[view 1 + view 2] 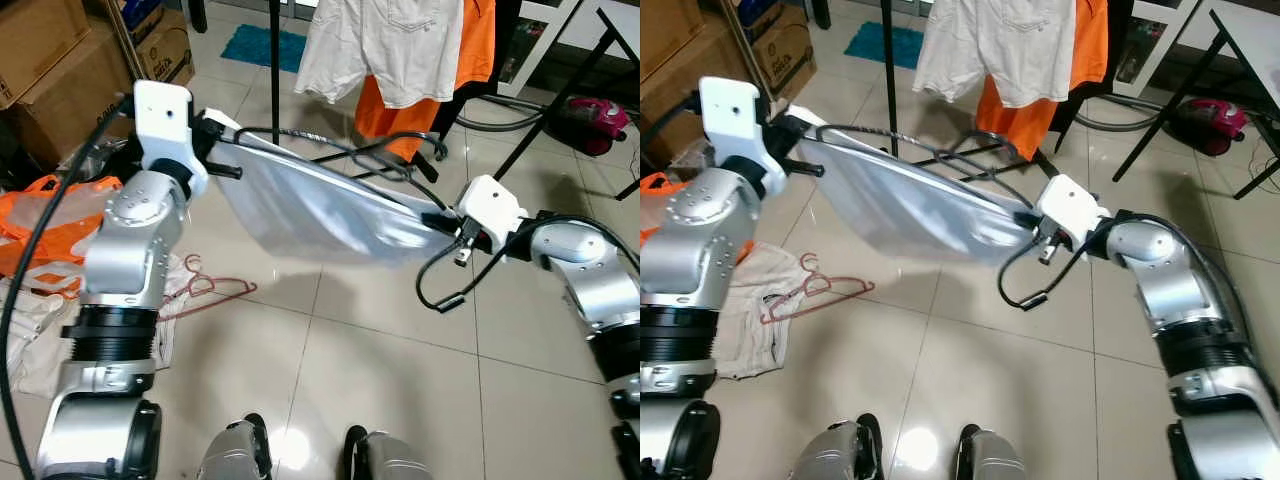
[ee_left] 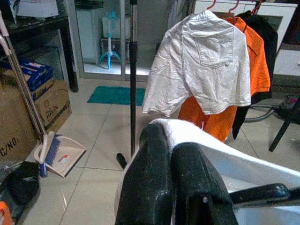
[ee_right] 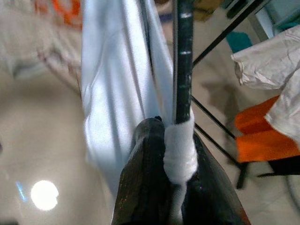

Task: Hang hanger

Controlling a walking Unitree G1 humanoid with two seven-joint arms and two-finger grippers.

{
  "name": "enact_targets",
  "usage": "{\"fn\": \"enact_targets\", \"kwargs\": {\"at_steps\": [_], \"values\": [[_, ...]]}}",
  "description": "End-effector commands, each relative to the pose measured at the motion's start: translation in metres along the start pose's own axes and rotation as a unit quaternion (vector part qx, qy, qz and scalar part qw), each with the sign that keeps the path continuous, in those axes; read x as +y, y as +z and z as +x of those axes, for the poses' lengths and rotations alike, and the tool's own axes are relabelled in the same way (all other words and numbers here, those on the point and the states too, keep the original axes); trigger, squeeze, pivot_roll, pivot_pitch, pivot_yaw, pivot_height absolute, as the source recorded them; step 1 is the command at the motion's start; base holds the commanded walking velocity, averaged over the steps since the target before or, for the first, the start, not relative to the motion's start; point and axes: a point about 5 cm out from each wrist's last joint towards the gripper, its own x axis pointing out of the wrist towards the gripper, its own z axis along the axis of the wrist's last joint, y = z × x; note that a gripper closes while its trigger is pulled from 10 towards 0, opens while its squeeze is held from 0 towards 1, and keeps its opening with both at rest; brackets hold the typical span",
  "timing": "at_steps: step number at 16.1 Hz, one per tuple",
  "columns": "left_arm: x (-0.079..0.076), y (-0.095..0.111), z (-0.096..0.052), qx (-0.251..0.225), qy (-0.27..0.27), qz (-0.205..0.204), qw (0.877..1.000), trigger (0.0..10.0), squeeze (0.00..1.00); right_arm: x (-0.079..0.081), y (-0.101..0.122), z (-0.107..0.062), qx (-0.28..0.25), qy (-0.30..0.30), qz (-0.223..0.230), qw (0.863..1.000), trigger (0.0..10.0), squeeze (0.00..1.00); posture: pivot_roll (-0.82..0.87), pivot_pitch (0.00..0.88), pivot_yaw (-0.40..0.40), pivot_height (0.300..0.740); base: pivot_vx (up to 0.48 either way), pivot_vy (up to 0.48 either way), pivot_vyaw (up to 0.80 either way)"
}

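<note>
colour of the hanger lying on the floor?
Pinkish red hanger, lying on the tiles beside the left arm; clearest in the left eye view.

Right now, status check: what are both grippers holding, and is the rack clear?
Left gripper shut on white garment. Right gripper shut on its other end. Garment stretched between both, off the floor. Rack pole ahead, white shorts already hanging there.

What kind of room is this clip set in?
Probably a laundry or utility corner of a home: a clothes rack hung with white shorts and an orange garment, cardboard boxes, a dustpan on tiled floor.
</note>
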Motion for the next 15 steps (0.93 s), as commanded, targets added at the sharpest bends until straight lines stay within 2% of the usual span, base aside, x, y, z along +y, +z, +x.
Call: {"fn": "enact_targets", "kwargs": {"at_steps": [1, 3, 5, 9, 10, 11, 12, 13, 15], "values": [[-0.007, 0.012, 0.002, -0.022, -0.012, -0.025, 0.999, 0.0, 0.0, 0.0, 0.005, 0.001, 0.006, 0.004, -0.046, 0.999, 0.0, 0.0, -0.14, 0.173, -0.071, 0.74, 0.0, 0.0, 0.0], [0.005, 0.02, 0.004, -0.037, 0.022, -0.135, 0.99, 0.0, 0.0, 0.002, 0.004, 0.001, 0.011, 0.008, -0.054, 0.998, 0.0, 0.0, -0.14, 0.17, -0.075, 0.74, 0.0, 0.0, 0.0], [0.016, 0.023, 0.005, -0.049, 0.045, -0.161, 0.985, 0.0, 0.0, 0.003, 0.002, 0.001, 0.013, 0.008, -0.061, 0.998, 0.0, 0.0, -0.14, 0.171, -0.077, 0.74, 0.0, 0.0, 0.0], [0.014, 0.027, 0.003, -0.055, 0.025, -0.173, 0.983, 0.0, 0.0, -0.001, -0.005, 0.002, 0.032, -0.014, -0.062, 0.997, 0.0, 0.0, -0.15, 0.174, -0.078, 0.74, 0.0, 0.0, 0.0], [0.009, 0.03, 0.003, -0.057, -0.001, -0.165, 0.985, 0.0, 0.0, -0.008, -0.006, 0.003, 0.028, -0.048, -0.035, 0.998, 0.0, 0.0, -0.14, 0.177, -0.08, 0.74, 0.0, 0.0, 0.0], [0.001, 0.031, 0.003, -0.056, -0.025, -0.129, 0.99, 0.0, 0.0, -0.012, -0.003, 0.005, 0.01, -0.072, -0.003, 0.997, 0.0, 0.0, -0.14, 0.178, -0.08, 0.74, 0.0, 0.0, 0.0], [-0.007, 0.03, 0.003, -0.054, -0.039, -0.092, 0.994, 0.0, 0.0, -0.011, 0.002, 0.009, -0.005, -0.072, 0.009, 0.997, 0.0, 0.0, -0.14, 0.178, -0.08, 0.74, 0.0, 0.0, 0.0], [-0.013, 0.03, 0.004, -0.056, -0.047, -0.076, 0.994, 0.0, 0.0, -0.007, 0.004, 0.012, -0.007, -0.062, -0.001, 0.998, 0.0, 0.0, -0.14, 0.179, -0.077, 0.74, 0.0, 0.0, 0.0], [-0.012, 0.034, 0.005, -0.062, -0.04, -0.055, 0.996, 0.0, 0.0, -0.002, 0.003, 0.015, 0.003, -0.049, -0.03, 0.998, 0.0, 0.0, -0.14, 0.181, -0.077, 0.74, 0.0, 0.0, 0.0]]}}
